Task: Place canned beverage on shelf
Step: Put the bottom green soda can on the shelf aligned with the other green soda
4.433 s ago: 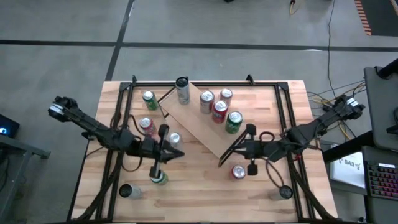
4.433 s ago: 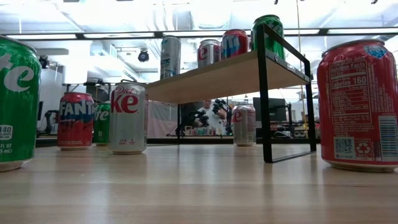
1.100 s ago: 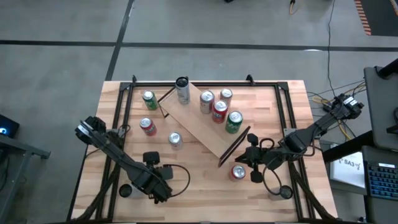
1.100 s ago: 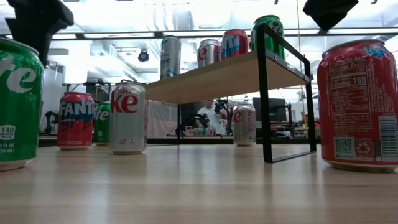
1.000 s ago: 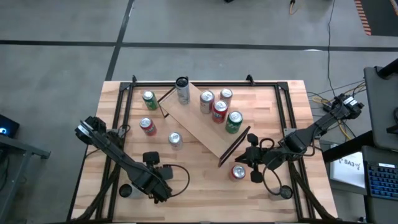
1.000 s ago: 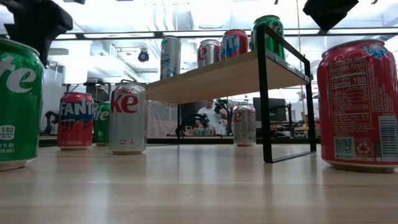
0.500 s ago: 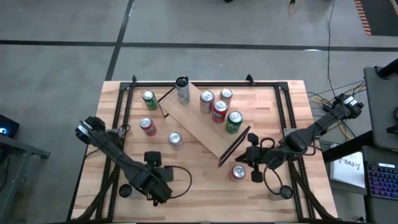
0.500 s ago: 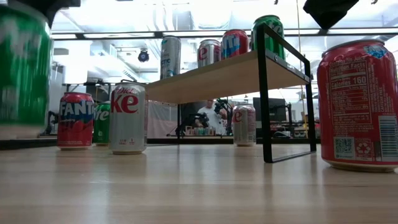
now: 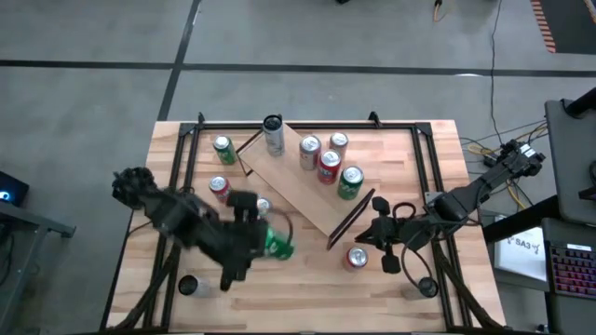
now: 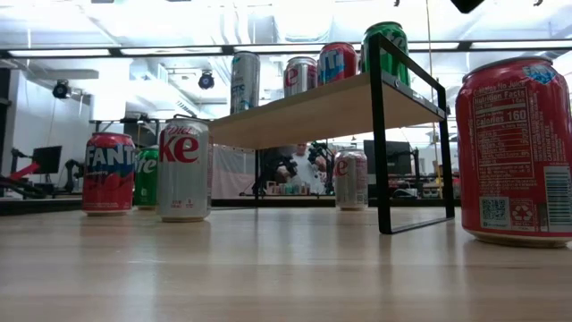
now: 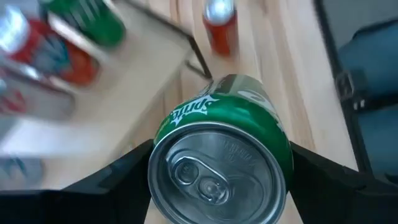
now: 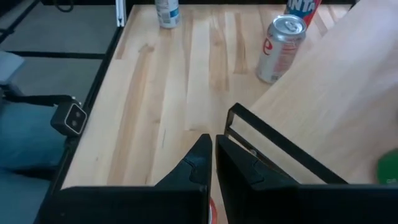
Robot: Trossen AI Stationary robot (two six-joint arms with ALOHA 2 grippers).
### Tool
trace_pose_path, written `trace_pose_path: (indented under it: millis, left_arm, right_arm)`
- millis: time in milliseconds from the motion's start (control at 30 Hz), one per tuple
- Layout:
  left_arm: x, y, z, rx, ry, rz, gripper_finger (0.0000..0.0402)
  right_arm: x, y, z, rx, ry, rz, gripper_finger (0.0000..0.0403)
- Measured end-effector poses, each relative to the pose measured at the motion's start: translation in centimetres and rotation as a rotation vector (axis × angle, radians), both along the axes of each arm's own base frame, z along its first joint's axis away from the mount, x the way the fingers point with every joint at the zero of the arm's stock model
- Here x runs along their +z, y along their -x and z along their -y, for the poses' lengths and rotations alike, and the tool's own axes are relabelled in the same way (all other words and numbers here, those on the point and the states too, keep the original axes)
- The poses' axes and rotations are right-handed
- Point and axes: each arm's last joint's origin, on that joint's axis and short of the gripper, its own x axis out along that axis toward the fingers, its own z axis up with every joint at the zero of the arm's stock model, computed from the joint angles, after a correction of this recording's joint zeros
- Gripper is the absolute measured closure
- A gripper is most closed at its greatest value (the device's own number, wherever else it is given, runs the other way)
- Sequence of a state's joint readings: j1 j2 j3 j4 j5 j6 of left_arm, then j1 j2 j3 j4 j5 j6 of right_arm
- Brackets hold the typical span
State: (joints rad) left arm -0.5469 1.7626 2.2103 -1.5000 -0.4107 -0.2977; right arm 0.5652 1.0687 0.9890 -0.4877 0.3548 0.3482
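Fingers of the left gripper (image 11: pixel 217 180) clamp either side of a green Sprite can (image 9: pixel 277 246), which rides above the counter (image 9: pixel 298 288), lifted clear and lying over on its side rather than upright, presumably on its way to the shelf (image 9: pixel 307 191). It hangs near the shelf's front edge, between a silver can (image 9: pixel 262 208) and the shelf's black end frame (image 9: pixel 351 220). My guess is the grip across the body lets the arm swing it up and over the board. Four cans already crowd the far part of the shelf: a green one (image 9: pixel 350 181), a red one (image 9: pixel 328 166) and two silver (image 9: pixel 309 149); bare board on the near side looks the likeliest spot. Off to the side, the right gripper (image 12: pixel 213 154) waits with fingers pressed together, empty, just beside that end frame and a red can (image 9: pixel 357 258), possibly in the way.
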Motion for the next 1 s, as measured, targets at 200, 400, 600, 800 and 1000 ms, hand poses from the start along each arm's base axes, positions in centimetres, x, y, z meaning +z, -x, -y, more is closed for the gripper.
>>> trace_pose_path:
  millis: [200, 400, 600, 800, 1000]
  left_arm:
    - [1.9, -1.5, -3.6, -0.071, -0.089, 0.068, 0.0115]
    - [1.5, -3.8, -7.7, -0.116, -0.090, 0.052, 0.0115]
    - [0.1, -6.4, -10.5, -0.143, -0.118, 0.014, 0.0115]
    - [-1.7, -8.4, -11.2, -0.184, -0.145, -0.045, 0.0115]
    - [-4.1, -10.7, -11.0, -0.233, -0.195, -0.111, 0.0115]
  right_arm:
    - [1.0, 0.0, -0.2, 0.057, -0.016, 0.003, 0.0390]
    - [1.8, 0.2, -0.1, 0.076, -0.016, -0.006, 0.0390]
    - [1.6, 0.2, -0.1, 0.071, -0.018, -0.016, 0.0390]
    - [1.5, 0.2, -0.1, 0.061, -0.030, -0.022, 0.0390]
    - [1.5, 0.2, -0.1, 0.061, -0.029, -0.023, 0.0390]
